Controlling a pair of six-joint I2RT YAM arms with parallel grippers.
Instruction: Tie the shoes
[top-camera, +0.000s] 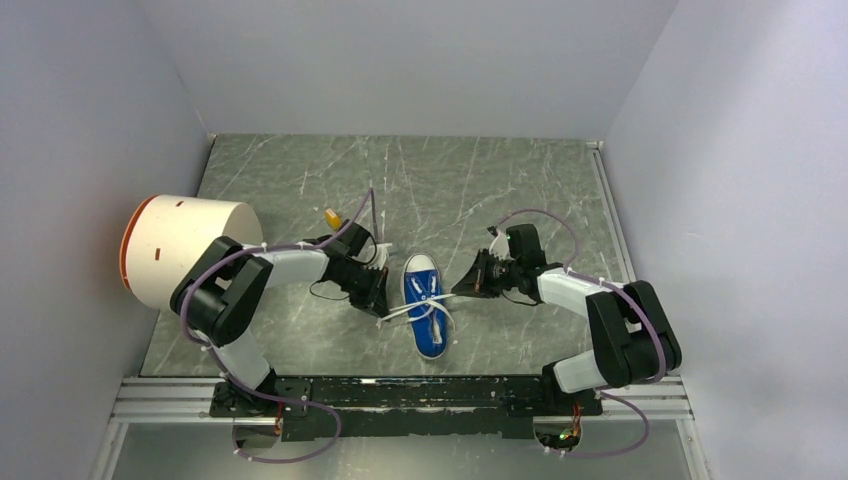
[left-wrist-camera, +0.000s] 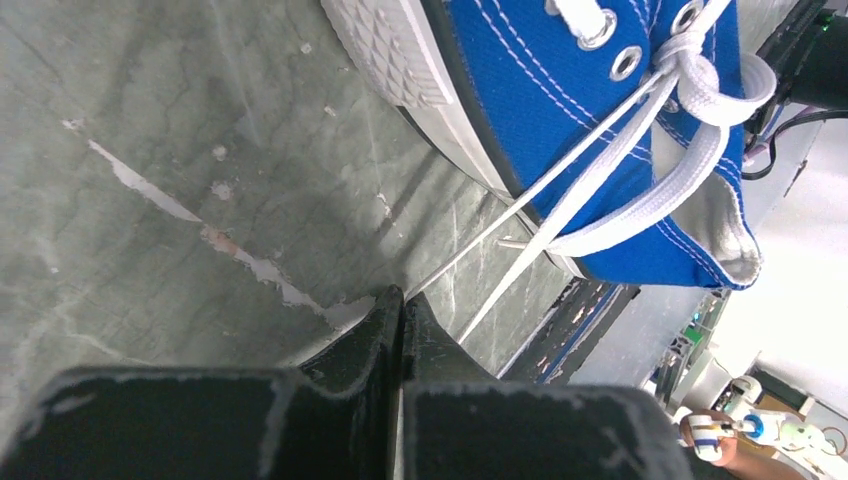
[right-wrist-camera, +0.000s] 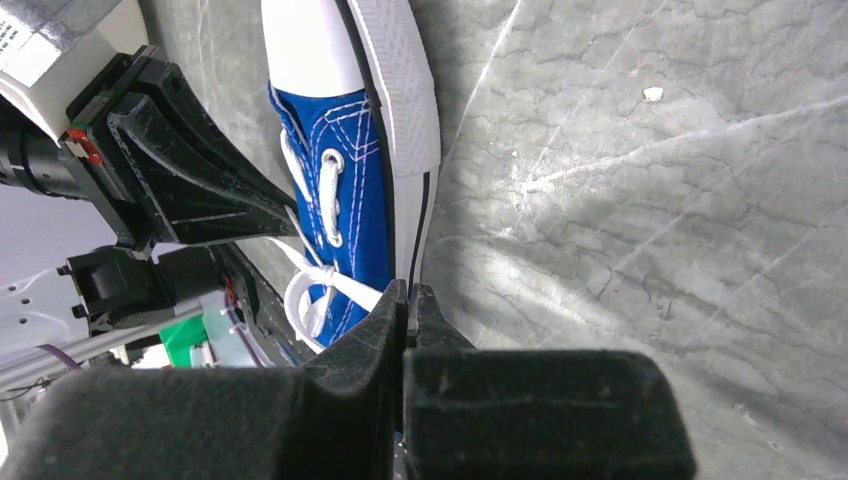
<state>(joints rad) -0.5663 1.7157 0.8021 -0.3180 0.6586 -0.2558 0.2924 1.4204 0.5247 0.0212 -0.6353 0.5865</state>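
Blue sneaker (top-camera: 426, 306) sits mid-table btwn both arms, toe pointing away. Left gripper (top-camera: 381, 297) just beside its left side, jaws pinched together on a white lace (left-wrist-camera: 560, 200). Right gripper (top-camera: 462, 287) at shoe's right, jaws together. Yellow block (top-camera: 332, 216) farther back.

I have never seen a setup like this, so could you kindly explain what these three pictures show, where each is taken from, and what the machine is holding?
These are two robot arms bolted at the near edge of a marbled table. The wide picture comes from a fixed camera above and behind them; the other two come from cameras on each wrist, looking along the fingers.

A small blue sneaker lies between the arms, toe cap pointing away, its white laces loosely knotted. The left end effector is shut, and two lace strands run into it, so it seems to pinch them. The right end effector is also shut beside the sole; whether it grips a lace cannot be seen.

A white cylinder and a small yellow block also sit on the left.
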